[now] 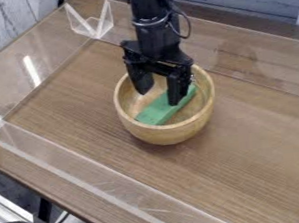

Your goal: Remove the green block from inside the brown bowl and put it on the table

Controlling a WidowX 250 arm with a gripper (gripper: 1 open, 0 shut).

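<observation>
The brown bowl (136,127) stands near the middle of the table (71,102). Inside it lies the green block (164,109), resting slanted against the bowl's inner wall. My gripper (161,90) hangs straight down over the bowl, open, with one finger on each side of the block's upper end and the fingertips dipping below the rim. Nothing is held between the jaws.
Low clear acrylic walls (43,155) run along the table's edges, with a folded clear corner piece (92,22) at the back left. A light plank wall rises behind the table.
</observation>
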